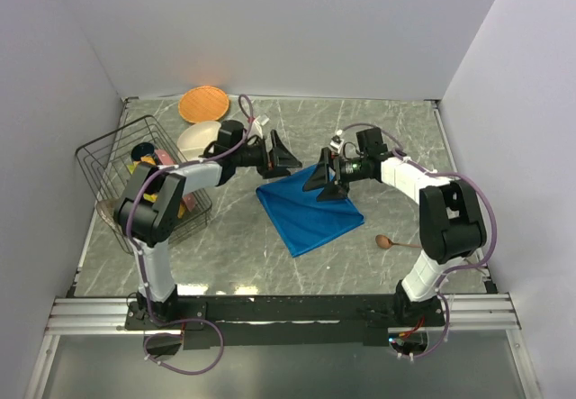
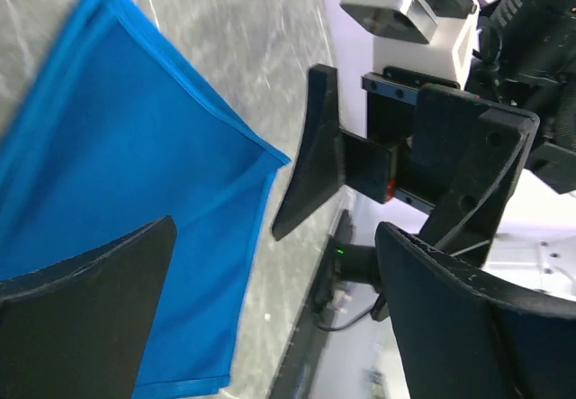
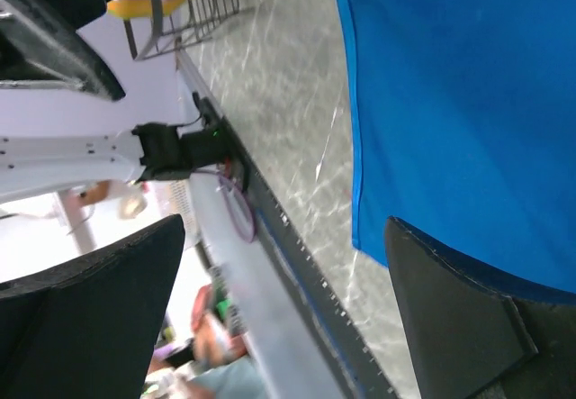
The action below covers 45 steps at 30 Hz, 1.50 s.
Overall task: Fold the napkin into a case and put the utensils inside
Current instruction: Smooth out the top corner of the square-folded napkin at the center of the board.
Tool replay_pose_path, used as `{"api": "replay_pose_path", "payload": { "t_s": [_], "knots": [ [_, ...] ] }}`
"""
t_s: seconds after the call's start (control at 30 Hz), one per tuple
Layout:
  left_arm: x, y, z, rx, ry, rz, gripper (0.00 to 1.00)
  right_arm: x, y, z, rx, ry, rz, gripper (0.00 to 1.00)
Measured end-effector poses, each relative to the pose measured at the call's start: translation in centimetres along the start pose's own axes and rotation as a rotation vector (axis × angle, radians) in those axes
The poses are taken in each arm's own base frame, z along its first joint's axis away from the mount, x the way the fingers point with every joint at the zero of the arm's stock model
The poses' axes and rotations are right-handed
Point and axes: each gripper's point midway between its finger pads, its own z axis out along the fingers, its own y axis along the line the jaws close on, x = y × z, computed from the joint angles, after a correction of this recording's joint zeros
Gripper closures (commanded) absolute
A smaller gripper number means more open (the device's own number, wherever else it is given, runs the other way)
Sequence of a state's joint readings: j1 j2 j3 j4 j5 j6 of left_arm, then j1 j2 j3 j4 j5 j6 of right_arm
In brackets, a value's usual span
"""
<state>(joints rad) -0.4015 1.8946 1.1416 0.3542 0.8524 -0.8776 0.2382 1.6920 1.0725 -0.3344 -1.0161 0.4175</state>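
Blue napkin (image 1: 310, 214) beneath right gripper (image 1: 323, 184)

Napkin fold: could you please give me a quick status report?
Left gripper and right gripper open, over the far edge. Napkin lying flat, unheld. Wooden spoon apart, to its right; nothing blocking.

I see a grey marble-patterned table (image 1: 360, 129). The blue napkin (image 1: 310, 214) lies flat at its middle. A wooden spoon (image 1: 387, 241) lies to the napkin's right and nearer, apart from it. At the far left sit an orange plate (image 1: 202, 104) and a white dish (image 1: 198, 136), and a wire basket (image 1: 108, 134) stands at the left edge.
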Motion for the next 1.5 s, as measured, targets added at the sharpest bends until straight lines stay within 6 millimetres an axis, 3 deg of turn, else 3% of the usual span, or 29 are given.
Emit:
{"api": "replay_pose_path", "payload": {
  "t_s": [0.3, 0.6, 0.9, 1.3, 1.5],
  "knots": [
    [2.6, 2.4, 2.2, 0.018, 0.083, -0.168, 0.04, 0.8, -2.7, 1.4, -0.019, 0.059, 0.097, 0.0],
    [3.2, 1.5, 2.5, 0.055, 0.102, -0.185, 0.12, 0.9, -4.8, 1.8, -0.015, 0.071, 0.154, 0.0],
    [4.4, 1.4, 2.8, 0.076, 0.141, -0.191, 0.14, 1.0, -7.3, 2.0, -0.013, 0.079, 0.207, 0.0],
    [6.4, 6.3, 4.4, 0.024, 0.192, -0.261, 0.18, 1.1, -8.1, 1.4, -0.066, 0.084, 0.26, 0.0],
    [6.3, 6.9, 4.3, 0.048, 0.2, -0.273, 0.27, 1.1, -8.6, 0.7, -0.068, 0.078, 0.263, 0.0]
  ]
}}
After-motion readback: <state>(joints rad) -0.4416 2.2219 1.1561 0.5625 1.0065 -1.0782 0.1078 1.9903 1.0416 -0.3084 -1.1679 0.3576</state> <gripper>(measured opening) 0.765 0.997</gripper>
